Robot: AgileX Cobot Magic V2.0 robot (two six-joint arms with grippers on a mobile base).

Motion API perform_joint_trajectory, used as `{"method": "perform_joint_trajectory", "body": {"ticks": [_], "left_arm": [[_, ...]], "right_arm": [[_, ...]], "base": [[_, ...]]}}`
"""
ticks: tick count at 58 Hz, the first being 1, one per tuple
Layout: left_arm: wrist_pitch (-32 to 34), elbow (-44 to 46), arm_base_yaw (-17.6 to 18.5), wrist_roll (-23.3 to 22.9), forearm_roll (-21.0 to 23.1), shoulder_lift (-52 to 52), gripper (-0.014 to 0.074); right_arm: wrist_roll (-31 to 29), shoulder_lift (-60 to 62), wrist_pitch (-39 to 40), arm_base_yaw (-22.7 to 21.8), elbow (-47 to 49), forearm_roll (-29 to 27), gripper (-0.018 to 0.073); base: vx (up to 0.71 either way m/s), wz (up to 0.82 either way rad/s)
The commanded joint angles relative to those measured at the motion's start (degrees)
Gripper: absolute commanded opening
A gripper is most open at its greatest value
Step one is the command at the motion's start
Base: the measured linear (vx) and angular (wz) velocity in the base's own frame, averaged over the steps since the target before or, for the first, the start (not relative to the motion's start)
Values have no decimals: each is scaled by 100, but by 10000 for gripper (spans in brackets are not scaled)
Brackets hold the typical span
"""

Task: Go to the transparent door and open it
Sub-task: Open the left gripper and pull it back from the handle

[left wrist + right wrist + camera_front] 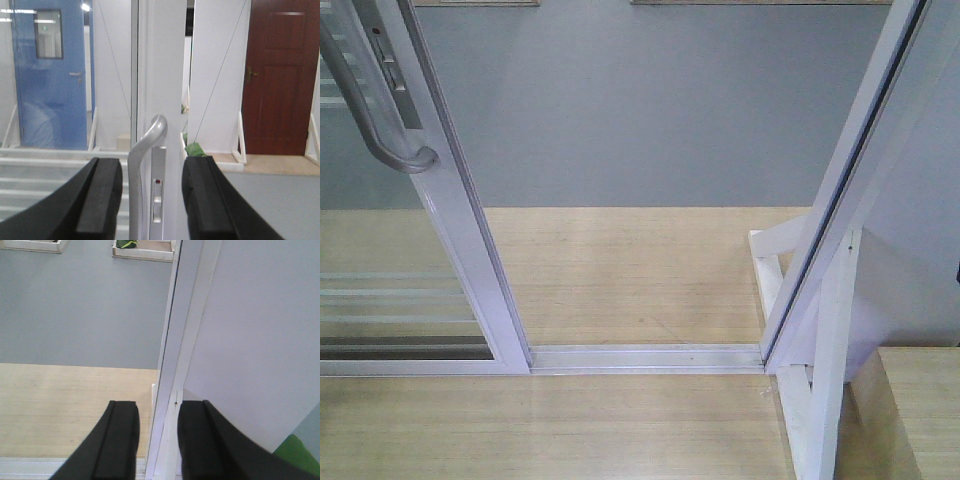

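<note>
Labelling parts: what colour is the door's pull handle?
Grey metal handle, clearest in the left wrist view.

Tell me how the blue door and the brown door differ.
In the left wrist view, the blue door has a small window near its top; the brown door is solid and panelled. Blue stands left, seen through glass; brown stands right, in open view. Both are shut and have lever handles.

My front camera looks steeply down at the floor track [645, 357], close in. My left wrist camera faces level and forward, very near the transparent door [160, 90] and its handle [142, 165], which the front view shares. My right wrist camera tilts down along the white jamb [187, 340].
</note>
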State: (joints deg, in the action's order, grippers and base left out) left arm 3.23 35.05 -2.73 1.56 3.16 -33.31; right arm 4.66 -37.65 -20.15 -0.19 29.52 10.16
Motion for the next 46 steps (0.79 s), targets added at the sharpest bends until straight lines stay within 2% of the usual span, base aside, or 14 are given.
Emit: {"method": "perform_joint_trajectory", "body": {"ticks": [1, 6, 10, 14, 23, 38, 46], "left_arm": [[355, 138, -5, -10, 48, 230, 407], [121, 138, -5, -15, 48, 495, 390], [15, 34, -5, -74, 94, 745, 341], [-3, -131, -5, -219, 94, 1057, 256], [125, -744, 9, -476, -96, 2026, -8], [208, -2023, 373, -452, -124, 3350, -7], [219, -2616, 399, -452, -118, 3467, -7]], "right_arm": [[-18, 20, 440, -42, 176, 70, 302], [-18, 20, 440, -42, 176, 70, 302], [-18, 20, 440, -42, 176, 70, 302], [-18, 20, 440, -42, 176, 70, 302], [-19, 20, 421, -42, 176, 70, 302], [-19, 20, 408, -42, 176, 70, 302], [-19, 20, 409, -42, 176, 70, 302]], "base": [[0, 0], [0, 0], [0, 0], [0, 0], [0, 0], [0, 0], [0, 0]]}}
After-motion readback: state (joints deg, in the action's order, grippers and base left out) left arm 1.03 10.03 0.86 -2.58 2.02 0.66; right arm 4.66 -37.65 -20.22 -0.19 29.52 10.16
